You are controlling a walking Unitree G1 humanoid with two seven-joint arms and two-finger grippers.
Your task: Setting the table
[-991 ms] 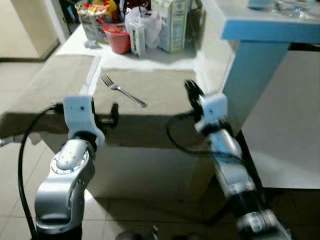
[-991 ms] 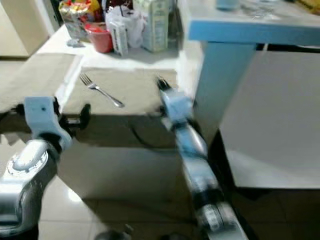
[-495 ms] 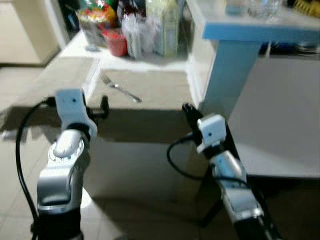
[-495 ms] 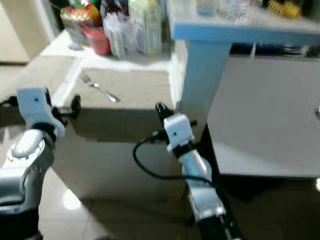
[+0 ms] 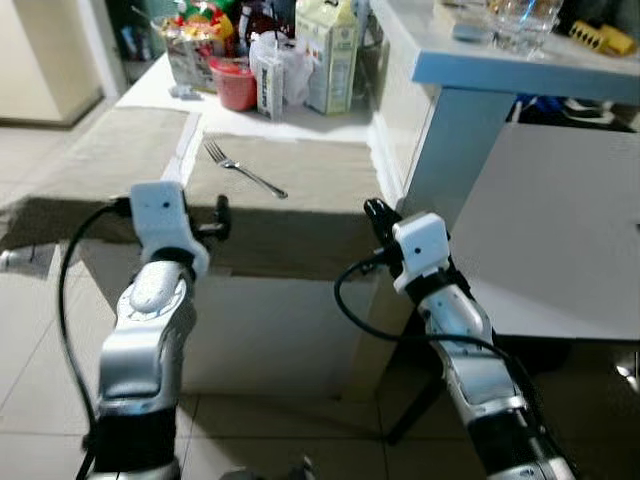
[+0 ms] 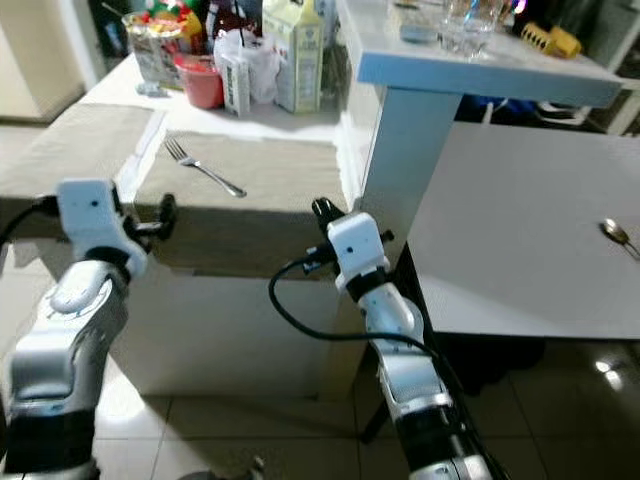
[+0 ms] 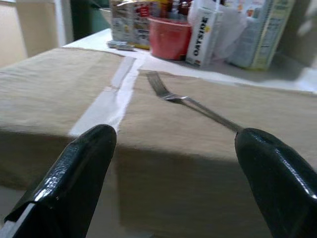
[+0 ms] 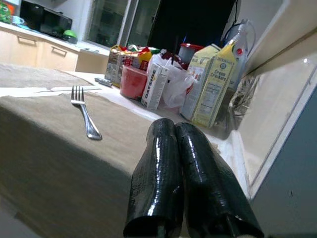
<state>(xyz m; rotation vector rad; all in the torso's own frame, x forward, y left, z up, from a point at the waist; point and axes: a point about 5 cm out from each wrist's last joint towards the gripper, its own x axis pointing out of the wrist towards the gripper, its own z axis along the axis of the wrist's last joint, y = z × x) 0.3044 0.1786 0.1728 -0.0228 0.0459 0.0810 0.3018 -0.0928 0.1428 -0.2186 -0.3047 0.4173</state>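
Left eye view: low table (image 5: pixel 60 190) covered by two flat, matte tan cloth placemats (image 5: pixel 300 190) with a white strip between them, front edge hanging over in shadow. A thin shiny metal fork (image 5: pixel 243 168) lies diagonal on the right-hand mat, upper centre of frame, tines pointing to the upper left, nothing touching it. Behind it, top centre, a clutter of groceries: round red plastic cup (image 5: pixel 235 84), small white carton (image 5: pixel 268 85), crinkly white plastic bag, tall pale-yellow cracker carton (image 5: pixel 333 65), colourful snack packets.

Left gripper (image 5: pixel 221 217) sits at centre left, level with the table's front edge, short of the fork; in the left wrist view its glossy rounded black fingers (image 7: pixel 81 166) are spread wide apart, holding nothing, fork seen between them further off. Right gripper (image 5: pixel 375 213) at centre, just beside the table's right front corner; in the right wrist view its fingers (image 8: pixel 161 178) are pressed together side by side, nothing gripped.

Upper right: smooth pale-blue counter (image 5: pixel 520 75) on a square blue leg, clear glass on top. Right eye view: a metal spoon (image 6: pixel 618 234) on a flat white surface at the right edge. Glossy tile floor below.
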